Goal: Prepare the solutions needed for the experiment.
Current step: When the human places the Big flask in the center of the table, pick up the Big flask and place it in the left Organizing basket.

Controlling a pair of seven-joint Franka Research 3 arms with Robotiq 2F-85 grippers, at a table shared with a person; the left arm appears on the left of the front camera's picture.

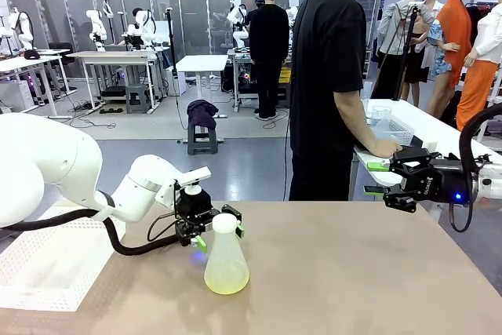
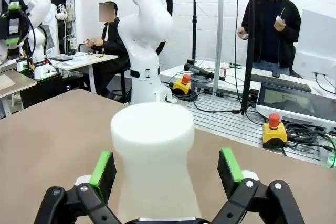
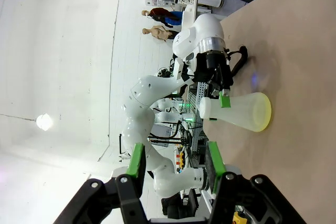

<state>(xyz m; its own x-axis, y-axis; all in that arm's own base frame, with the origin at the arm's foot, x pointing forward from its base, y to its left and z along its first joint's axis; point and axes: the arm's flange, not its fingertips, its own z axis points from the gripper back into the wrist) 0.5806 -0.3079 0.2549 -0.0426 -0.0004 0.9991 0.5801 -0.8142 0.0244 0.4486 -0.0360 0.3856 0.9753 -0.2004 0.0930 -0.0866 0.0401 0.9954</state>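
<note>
The brown table [image 1: 376, 272] is seen spanning the front view, with a white perforated tray [image 1: 47, 272] parked at about 8 o'clock; behind it a person in black [image 1: 329, 84] is stood at roughly 1 o'clock, one hand on the far table. The left arm [image 1: 47, 170] is brought in from 9 o'clock; the right arm is held off at 3 o'clock, well apart from everything.

A frosted conical flask [image 1: 226, 256] is stood upright on the table near 6 o'clock, with a bit of the solutions [image 1: 227, 278], pale yellow-green, pooled in its base; in the right wrist view the flask [image 3: 236, 111] is seen sideways at about 3 o'clock.

The left gripper [image 1: 217, 231] is set around the flask's neck, pads spread wide on either side, gaps left on both sides so nothing's pinched; in the left wrist view the neck [image 2: 152, 156] is framed between the green pads [image 2: 103, 169].

The right gripper [image 1: 384, 178] is held partly apart, nothing between its fingers [image 3: 137, 163].
</note>
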